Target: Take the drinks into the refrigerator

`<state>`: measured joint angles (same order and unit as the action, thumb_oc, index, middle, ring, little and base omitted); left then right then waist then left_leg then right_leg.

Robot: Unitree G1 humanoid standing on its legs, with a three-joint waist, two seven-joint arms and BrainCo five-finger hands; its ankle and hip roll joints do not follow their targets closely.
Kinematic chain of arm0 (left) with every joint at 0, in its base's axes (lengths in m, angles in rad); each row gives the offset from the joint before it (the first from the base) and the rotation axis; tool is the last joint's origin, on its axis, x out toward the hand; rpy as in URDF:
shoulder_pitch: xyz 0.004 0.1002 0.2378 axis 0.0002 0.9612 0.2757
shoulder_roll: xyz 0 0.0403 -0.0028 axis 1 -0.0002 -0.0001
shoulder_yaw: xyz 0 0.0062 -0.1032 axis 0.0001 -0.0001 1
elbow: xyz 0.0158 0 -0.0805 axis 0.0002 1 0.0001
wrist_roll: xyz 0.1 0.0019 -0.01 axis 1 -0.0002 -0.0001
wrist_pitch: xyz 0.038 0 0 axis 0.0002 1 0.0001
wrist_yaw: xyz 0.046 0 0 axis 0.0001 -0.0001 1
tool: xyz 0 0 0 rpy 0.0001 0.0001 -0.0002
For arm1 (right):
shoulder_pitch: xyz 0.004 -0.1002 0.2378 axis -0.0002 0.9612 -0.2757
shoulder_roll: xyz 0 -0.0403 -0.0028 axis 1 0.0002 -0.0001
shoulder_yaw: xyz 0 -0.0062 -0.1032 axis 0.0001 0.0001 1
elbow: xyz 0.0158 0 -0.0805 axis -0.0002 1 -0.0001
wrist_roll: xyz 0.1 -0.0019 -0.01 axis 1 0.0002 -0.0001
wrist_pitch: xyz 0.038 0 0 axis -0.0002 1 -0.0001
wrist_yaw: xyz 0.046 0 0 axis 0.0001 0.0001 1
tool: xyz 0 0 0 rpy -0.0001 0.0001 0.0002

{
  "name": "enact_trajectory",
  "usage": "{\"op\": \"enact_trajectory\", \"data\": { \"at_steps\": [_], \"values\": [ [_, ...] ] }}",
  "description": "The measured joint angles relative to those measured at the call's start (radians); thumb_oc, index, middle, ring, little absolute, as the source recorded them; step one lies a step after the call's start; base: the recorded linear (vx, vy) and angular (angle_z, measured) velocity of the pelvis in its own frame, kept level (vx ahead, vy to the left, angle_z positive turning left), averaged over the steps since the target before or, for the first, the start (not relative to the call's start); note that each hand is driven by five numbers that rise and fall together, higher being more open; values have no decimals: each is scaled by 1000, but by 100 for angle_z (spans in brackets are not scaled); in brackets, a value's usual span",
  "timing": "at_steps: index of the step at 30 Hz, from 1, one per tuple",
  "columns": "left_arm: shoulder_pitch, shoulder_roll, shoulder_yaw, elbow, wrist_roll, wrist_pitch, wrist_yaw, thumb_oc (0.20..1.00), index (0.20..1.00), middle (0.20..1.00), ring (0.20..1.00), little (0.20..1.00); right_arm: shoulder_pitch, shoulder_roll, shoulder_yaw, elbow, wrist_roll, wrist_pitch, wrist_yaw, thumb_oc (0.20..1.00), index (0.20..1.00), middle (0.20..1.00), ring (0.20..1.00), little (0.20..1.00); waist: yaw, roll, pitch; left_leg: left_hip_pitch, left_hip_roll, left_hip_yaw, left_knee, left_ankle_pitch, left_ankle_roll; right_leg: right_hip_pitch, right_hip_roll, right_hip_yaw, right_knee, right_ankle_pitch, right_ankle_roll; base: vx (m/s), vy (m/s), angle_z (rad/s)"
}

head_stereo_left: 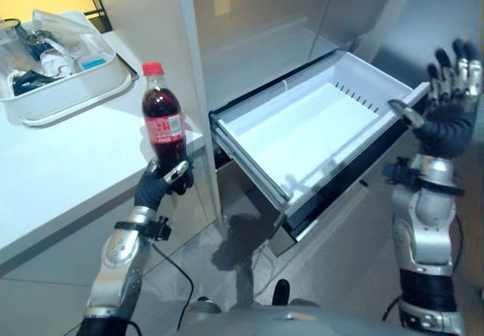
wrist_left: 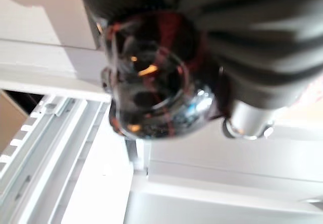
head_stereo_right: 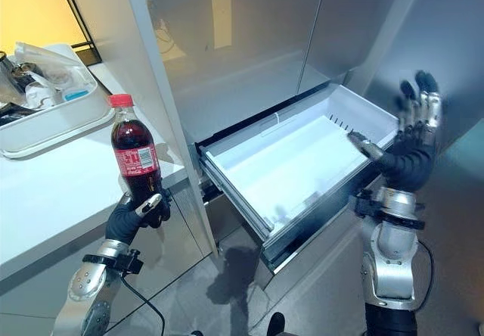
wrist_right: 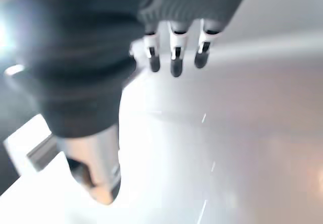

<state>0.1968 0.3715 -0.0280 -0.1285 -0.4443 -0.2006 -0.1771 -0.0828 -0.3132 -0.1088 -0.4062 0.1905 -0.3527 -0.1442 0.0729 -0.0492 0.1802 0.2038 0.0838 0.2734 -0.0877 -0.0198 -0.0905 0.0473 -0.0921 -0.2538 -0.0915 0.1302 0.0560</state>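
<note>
Left hand (head_stereo_left: 160, 185) grips upright cola bottle (head_stereo_left: 162, 120) beside open drawer (head_stereo_left: 302, 135).

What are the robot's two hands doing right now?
Left hand: shut on the cola bottle.
Right hand: open, holding nothing, raised beside the open drawer.

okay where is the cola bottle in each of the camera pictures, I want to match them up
Left eye view: the cola bottle stands upright left of centre, its base in the left hand, over the white counter's edge.
Right eye view: the bottle sits further left, same grip.
Left wrist view: its rounded base is seen end-on beside the hand's dark cover.
Right wrist view: not there.
Shared landmark: the open white drawer, beside the bottle.
</note>
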Motion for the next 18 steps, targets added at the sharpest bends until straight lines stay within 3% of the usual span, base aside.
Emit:
{"op": "enact_trajectory", "data": {
  "at_steps": [7, 10, 14, 15, 18],
  "values": [
    [-2, 43, -39, 2, 30, -1, -37, 200, 200, 200, 200, 200, -74, -173, 172, 16, 22, 18, 164, 1000, 1000, 1000, 1000, 1000, 2, -2, -1, 3, 1, 0, 0, 0, 0, 2, 1, 0, 0, 0, 0, 0, 0, 0],
    [-28, 93, -101, 5, 41, -1, -68, 200, 200, 200, 200, 200, -135, -286, 298, 192, 72, 70, 256, 1000, 1000, 1000, 1000, 1000, 26, -12, -8, 11, 2, 0, 0, 0, 0, 10, 1, 0, 0, 0, 0, 0, 0, 0],
    [-61, 130, -180, 4, 39, -3, -122, 200, 200, 200, 200, 200, -187, -291, 420, 404, 196, 132, 367, 1000, 1000, 1000, 1000, 1000, 59, -23, -15, 12, 2, -2, 0, 0, 0, 13, 0, -3, 0, 0, 0, 0, 0, 0],
    [-69, 146, -214, 5, 39, -3, -130, 200, 200, 200, 200, 200, -224, -279, 501, 487, 239, 147, 401, 1000, 1000, 1000, 1000, 1000, 59, -25, -16, 14, 1, -2, 0, 0, 0, 15, 0, -3, 0, -1, 0, 0, 0, 0],
    [-92, 161, -263, 18, 45, -3, -148, 200, 200, 200, 200, 200, -253, -247, 585, 553, 268, 180, 454, 1000, 1000, 1000, 1000, 1000, 67, -24, -16, 13, 2, -3, 0, 0, 0, 14, -1, -4, 0, -1, 0, 0, 0, 0]
  ]
}}
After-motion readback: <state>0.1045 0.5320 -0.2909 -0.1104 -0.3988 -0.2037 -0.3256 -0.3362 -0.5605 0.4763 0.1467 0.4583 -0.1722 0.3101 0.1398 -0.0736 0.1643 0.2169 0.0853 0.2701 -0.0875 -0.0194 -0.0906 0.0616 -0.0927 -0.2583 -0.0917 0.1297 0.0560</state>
